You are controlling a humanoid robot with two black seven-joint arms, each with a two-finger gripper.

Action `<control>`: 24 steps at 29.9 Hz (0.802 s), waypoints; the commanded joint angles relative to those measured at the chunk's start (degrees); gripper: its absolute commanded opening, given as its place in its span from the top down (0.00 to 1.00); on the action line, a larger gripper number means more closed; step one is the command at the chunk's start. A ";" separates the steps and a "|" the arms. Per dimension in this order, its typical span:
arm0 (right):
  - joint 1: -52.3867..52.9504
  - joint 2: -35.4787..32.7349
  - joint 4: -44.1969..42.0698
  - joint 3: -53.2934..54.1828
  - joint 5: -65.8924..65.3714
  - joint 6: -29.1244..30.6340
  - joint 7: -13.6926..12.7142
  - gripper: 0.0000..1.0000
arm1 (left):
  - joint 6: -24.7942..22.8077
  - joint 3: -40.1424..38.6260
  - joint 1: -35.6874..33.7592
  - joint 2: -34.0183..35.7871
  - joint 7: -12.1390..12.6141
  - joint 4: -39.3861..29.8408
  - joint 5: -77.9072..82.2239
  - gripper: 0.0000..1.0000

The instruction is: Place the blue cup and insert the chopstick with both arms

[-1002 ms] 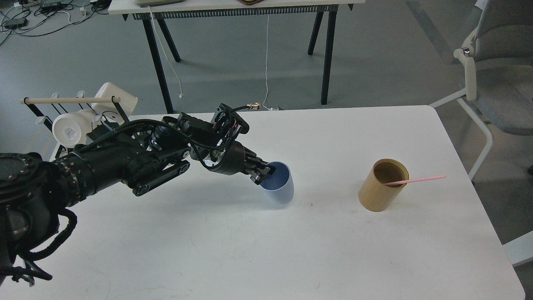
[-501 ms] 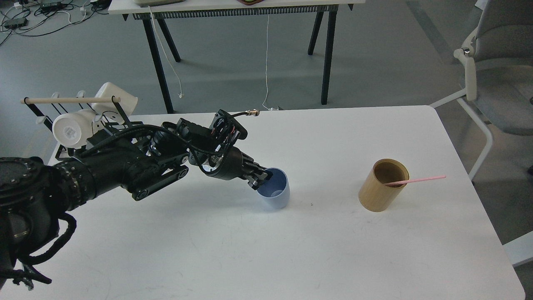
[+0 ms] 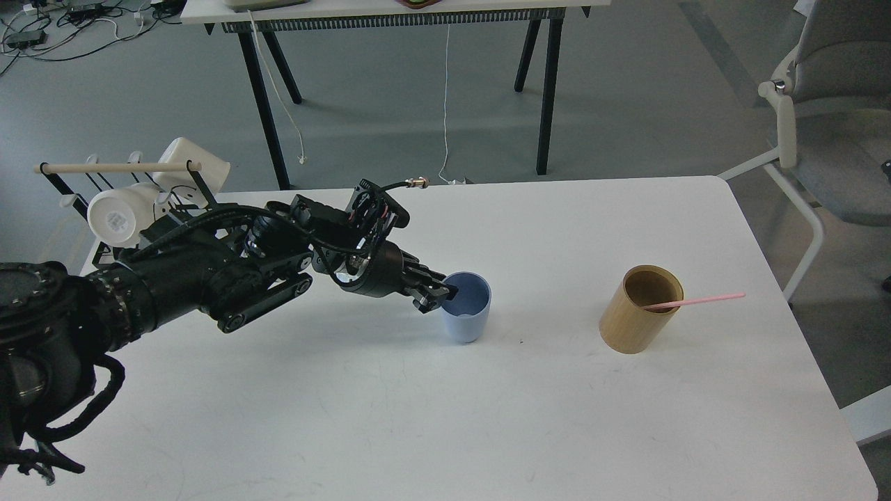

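The blue cup (image 3: 468,319) stands upright on the white table (image 3: 418,417), a little left of its middle. My left gripper (image 3: 436,296) reaches in from the left and is opening at the cup's left rim, one finger inside the cup and one outside. The pink chopstick (image 3: 699,300) leans in the tan wooden holder (image 3: 637,321) to the right, its free end pointing right past the holder's rim. The holder stands about two hands' widths right of the cup. My right arm is out of view.
A rack with a pale wooden rod (image 3: 115,168) and white mugs (image 3: 120,213) stands at the table's back left, behind my left arm. A grey chair (image 3: 828,139) stands past the right edge. A black-legged table (image 3: 390,14) stands behind.
My left gripper has turned the tilted cup upright and set it on the table, drawing slightly left. The holder and chopstick have not moved.
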 commanded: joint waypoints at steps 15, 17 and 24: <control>1.76 -6.84 16.09 -5.09 -17.65 0.00 0.00 0.01 | -6.96 -12.93 1.40 7.57 0.00 0.64 -58.23 0.19; 1.06 -9.48 22.50 -5.27 -21.60 -0.83 0.00 0.01 | -6.96 -17.23 2.45 8.63 0.00 0.64 -62.63 0.18; -4.91 -16.34 42.64 -5.45 -43.65 -27.35 0.00 0.01 | -6.96 -27.53 7.82 10.91 0.00 0.64 -66.17 0.14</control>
